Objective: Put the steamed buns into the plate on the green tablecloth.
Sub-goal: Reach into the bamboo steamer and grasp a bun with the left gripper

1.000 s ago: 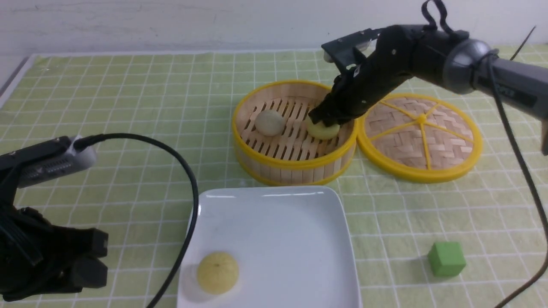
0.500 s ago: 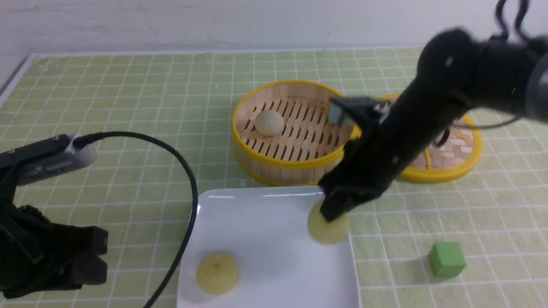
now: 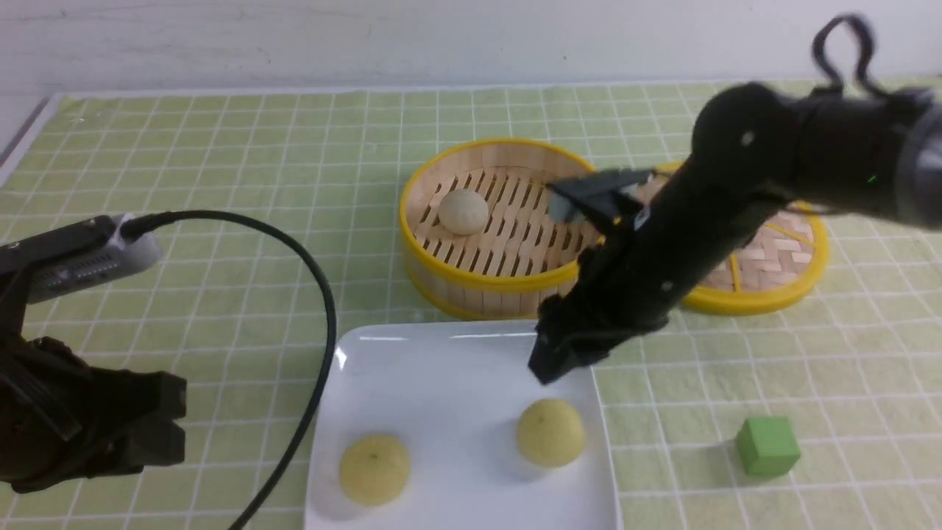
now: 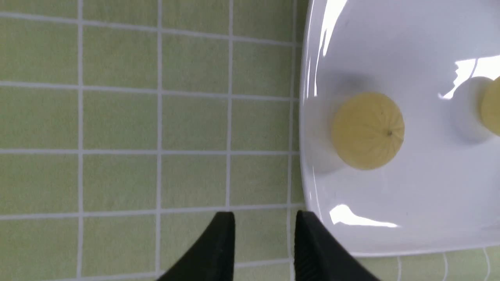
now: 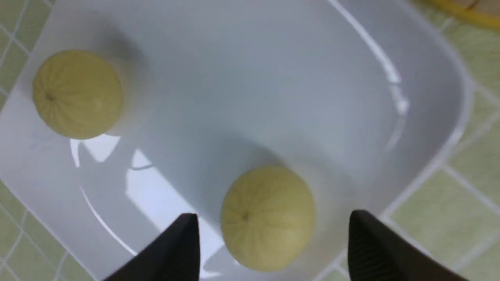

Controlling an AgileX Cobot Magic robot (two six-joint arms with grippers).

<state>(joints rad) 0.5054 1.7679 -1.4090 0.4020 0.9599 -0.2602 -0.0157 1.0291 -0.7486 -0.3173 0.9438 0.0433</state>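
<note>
hovering left gripper [image 4: 263, 230]: jaws narrowly apart, grasping nothing; plate [image 3: 456, 368] rim just beside one jaw.
first yellow bun [image 3: 374, 469]: on the plate, well aside of the right jaws.
whitish bun [image 3: 464, 211]: in the steamer [image 3: 471, 283], well beyond the right jaws.
second yellow bun [image 3: 550, 433]: on the plate, below the right gripper [image 5: 273, 216], between its released jaws, touching neither.
doing it well: the arm should rise straight, then straddle the whitish bun squarely.
</note>
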